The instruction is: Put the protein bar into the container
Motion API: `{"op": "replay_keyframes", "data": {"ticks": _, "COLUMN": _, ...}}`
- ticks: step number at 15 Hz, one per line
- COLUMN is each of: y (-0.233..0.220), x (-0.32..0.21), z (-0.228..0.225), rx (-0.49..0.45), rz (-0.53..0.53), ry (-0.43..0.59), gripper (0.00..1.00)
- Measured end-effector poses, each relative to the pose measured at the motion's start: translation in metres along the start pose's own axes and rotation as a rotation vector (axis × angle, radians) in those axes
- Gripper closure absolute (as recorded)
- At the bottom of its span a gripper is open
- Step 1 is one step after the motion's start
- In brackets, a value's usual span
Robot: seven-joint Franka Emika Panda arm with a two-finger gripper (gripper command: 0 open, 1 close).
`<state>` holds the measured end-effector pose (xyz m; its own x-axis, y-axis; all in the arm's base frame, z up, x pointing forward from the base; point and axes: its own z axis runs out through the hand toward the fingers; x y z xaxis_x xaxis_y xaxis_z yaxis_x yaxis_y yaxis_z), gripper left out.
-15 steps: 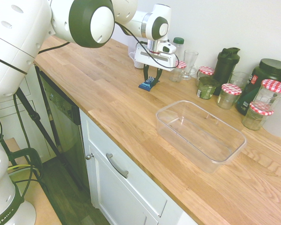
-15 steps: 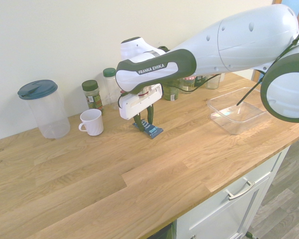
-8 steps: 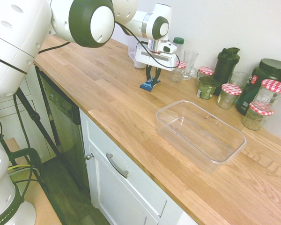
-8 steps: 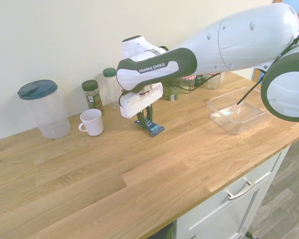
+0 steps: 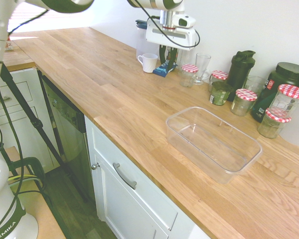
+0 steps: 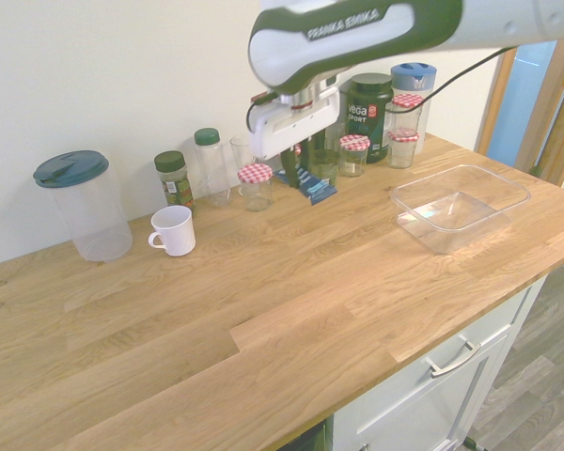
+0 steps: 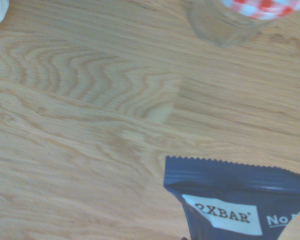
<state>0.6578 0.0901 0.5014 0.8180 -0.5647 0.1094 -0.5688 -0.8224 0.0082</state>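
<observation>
Gripper (image 6: pixel 305 174) has the protein bar (image 6: pixel 310 186) pinched between its fingers, off the counter (image 6: pixel 263 301). You can read "RXBAR" on the dark blue wrapper in the wrist view, next to its serrated end. Container (image 5: pixel 212 144) sits on the counter, well apart from the bar; you have it to the right of the gripper in both exterior views. It's clear plastic, open at the top, upright. Behind the bar in the second exterior view you get the row of jars along the wall, red-checked lids on several. One such jar (image 6: pixel 256 188) stands near the bar, on the mug side. White mug (image 6: pixel 174 231) is upright on the counter, between that jar and the blue-lidded pitcher (image 6: pixel 86 207). Green-lidded spice jar (image 6: pixel 174 180) is behind the mug. At the container end you have the black Vega tub (image 6: pixel 368 113) and a dark shaker bottle (image 5: pixel 240 72).
</observation>
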Motion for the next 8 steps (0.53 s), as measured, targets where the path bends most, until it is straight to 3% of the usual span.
{"op": "replay_keyframes", "data": {"ticks": 3, "y": 0.066, "x": 0.002, "z": -0.02, "rx": 0.016, "rz": 0.072, "ry": 0.002, "gripper": 1.0}}
{"op": "replay_keyframes", "data": {"ticks": 8, "y": 0.191, "x": 0.014, "z": 0.016, "rx": 0.07, "rz": 0.173, "ry": -0.021, "gripper": 1.0}}
